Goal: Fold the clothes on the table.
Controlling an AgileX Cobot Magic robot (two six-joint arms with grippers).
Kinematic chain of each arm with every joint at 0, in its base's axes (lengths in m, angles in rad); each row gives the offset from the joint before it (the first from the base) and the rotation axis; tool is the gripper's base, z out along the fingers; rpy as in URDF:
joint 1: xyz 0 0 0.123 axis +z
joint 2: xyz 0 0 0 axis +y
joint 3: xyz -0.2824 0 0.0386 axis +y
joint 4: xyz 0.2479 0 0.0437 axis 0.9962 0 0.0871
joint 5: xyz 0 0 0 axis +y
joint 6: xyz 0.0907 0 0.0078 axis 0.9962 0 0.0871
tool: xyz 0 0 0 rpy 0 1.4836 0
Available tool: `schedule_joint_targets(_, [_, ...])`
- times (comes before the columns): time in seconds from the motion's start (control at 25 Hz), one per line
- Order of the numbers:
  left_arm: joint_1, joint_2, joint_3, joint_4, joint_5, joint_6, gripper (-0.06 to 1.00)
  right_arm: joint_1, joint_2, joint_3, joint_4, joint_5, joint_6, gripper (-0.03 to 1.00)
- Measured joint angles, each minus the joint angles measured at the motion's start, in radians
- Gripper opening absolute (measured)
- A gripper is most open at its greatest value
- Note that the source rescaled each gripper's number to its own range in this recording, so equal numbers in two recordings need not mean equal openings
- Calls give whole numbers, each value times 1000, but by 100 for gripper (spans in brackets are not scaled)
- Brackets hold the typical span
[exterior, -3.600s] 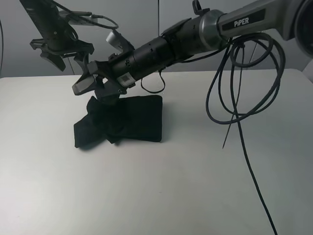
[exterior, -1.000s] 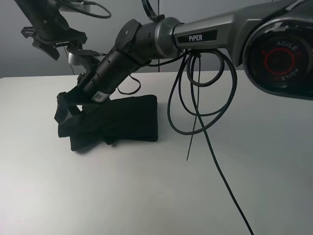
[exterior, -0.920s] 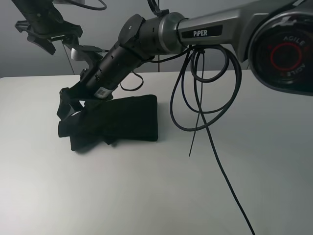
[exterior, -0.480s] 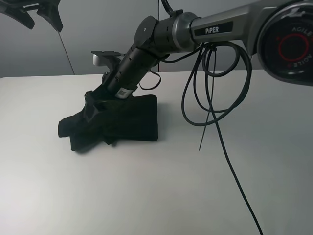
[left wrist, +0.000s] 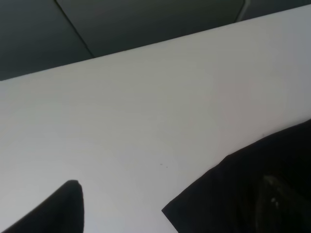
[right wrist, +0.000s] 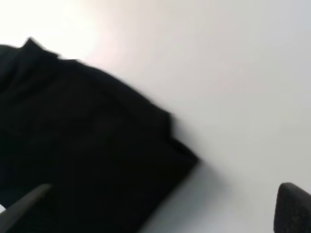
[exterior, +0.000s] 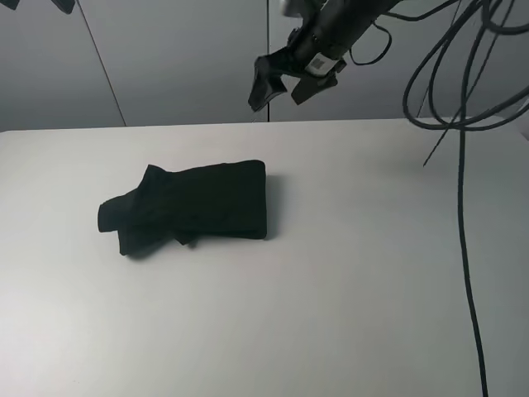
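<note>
Apparently the folding is all but done: the black T-shirt [exterior: 188, 207] lies on the table [exterior: 347, 281] as a compact bundle, its far-from-centre end lumpy, perhaps needing tidying. Above and beyond the shirt, the right gripper [exterior: 281, 81] hangs with fingers spread, holding nothing. The left gripper's fingers are open. No readable writing shows anywhere.

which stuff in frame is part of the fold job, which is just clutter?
Job:
shirt, folded into a bundle
table under it
right gripper, open, raised off the shirt
left gripper, barely in view at the top corner

Not the job:
hanging cables
grey wall behind
</note>
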Motion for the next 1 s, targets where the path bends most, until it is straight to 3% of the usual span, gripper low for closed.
schedule_joint_targets(0.16, [10,-98,142,-13,-57,0,93,-75,-117,81,-73,4,13,98])
schedule_joint_targets(0.28, [10,-185,288,-19,-117,-6,93,-79,-234,222,-186,-65,73,98])
schedule_joint_targets(0.48, [12,-370,517,-21,-210,-27,93,-79,-480,519,-280,-205,153,98])
schedule_joint_targets(0.6, [12,-490,641,-23,-244,-44,93,-79,-652,682,-362,-232,223,98])
schedule_joint_targets(0.84, [12,-744,867,-23,-272,-57,93,-79,-1003,901,-412,-222,325,98])
schedule_joint_targets(1.0, [12,-894,992,-23,-255,-57,93,-79,-1216,935,-412,-97,315,99])
